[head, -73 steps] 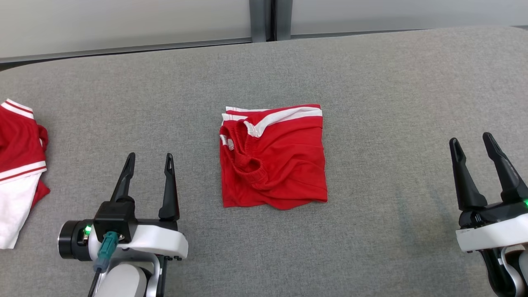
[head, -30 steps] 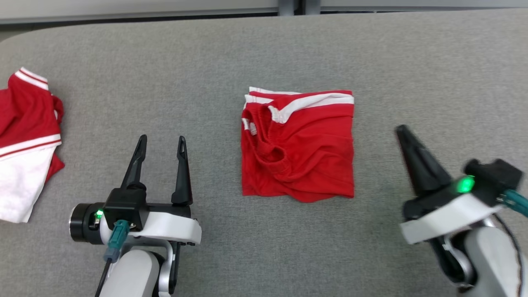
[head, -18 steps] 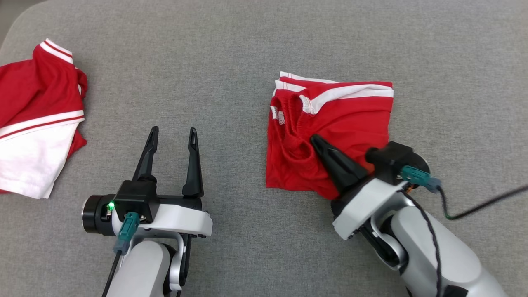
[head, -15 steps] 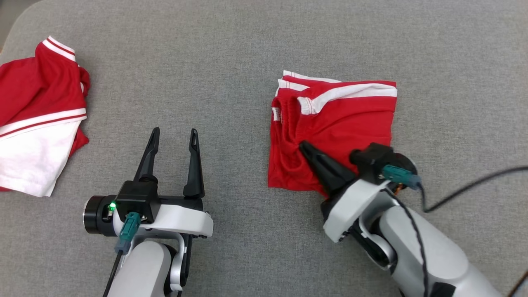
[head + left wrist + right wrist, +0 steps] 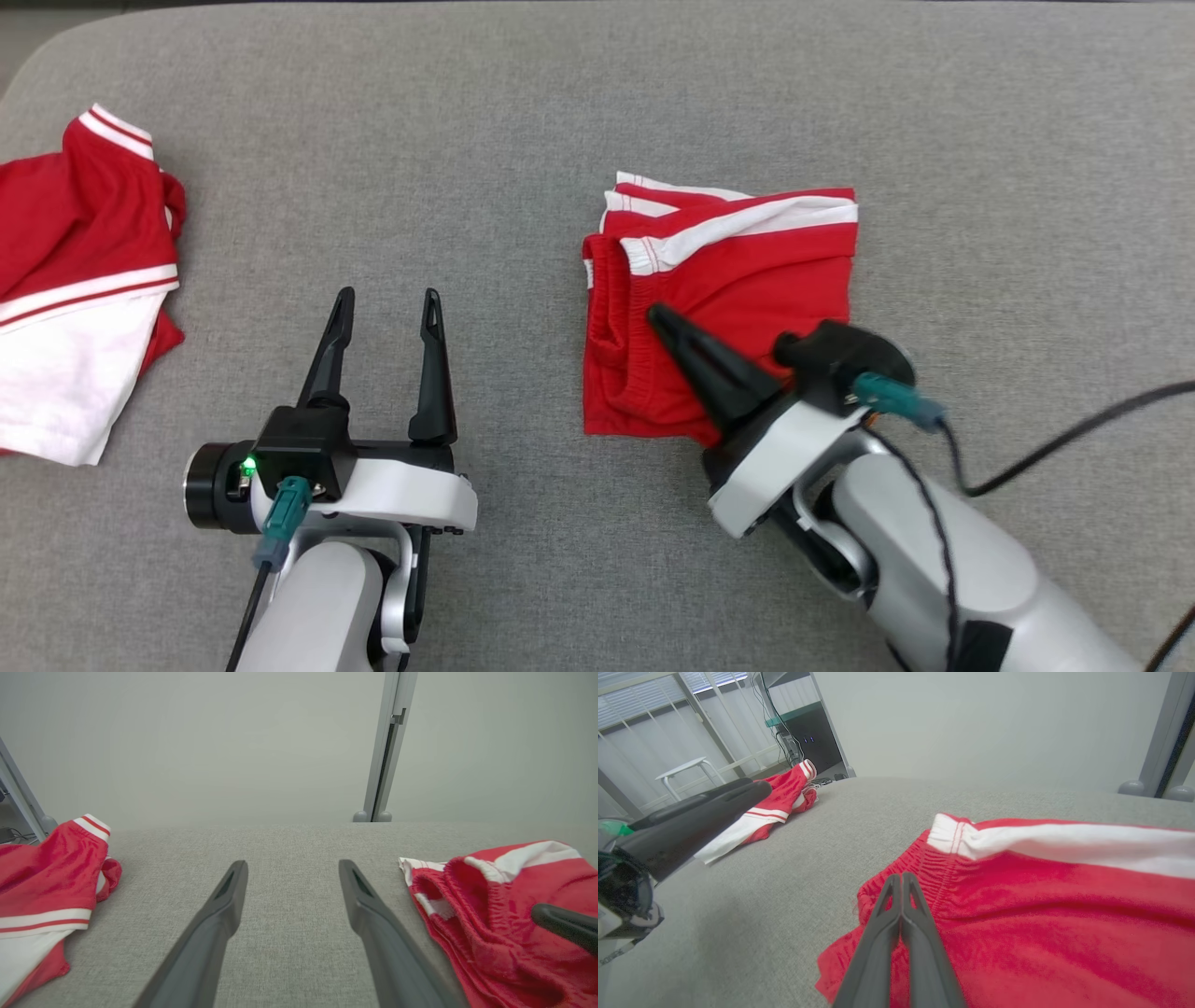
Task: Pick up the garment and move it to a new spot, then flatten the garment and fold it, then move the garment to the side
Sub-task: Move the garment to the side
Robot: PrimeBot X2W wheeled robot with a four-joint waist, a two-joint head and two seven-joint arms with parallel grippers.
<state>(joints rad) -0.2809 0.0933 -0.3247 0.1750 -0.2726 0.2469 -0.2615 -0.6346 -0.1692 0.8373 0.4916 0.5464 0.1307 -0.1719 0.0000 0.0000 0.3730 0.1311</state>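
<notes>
- Two garments are counted on the grey fabric surface [image 5: 467, 140]: the folded red white-striped garment [image 5: 747, 271] at centre and a crumpled red-and-white garment [image 5: 75, 280] at far left.
- Two grippers are counted: the left gripper [image 5: 387, 303] is held apart and empty, and the right gripper [image 5: 658, 317] is pressed closed on the folded garment.

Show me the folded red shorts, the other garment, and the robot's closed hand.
folded red shorts [image 5: 747, 280]: head view, red middle.
other garment [image 5: 65, 373]: head view, white panel.
right hand [image 5: 658, 317]: head view, fingertips.

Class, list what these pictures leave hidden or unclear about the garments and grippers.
- Head view: near right corner of the folded red garment, behind the right gripper and its arm.
- Head view: the other red-and-white garment, cut off by the left edge.
- Right wrist view: whether the shut fingers touch the cloth.
</notes>
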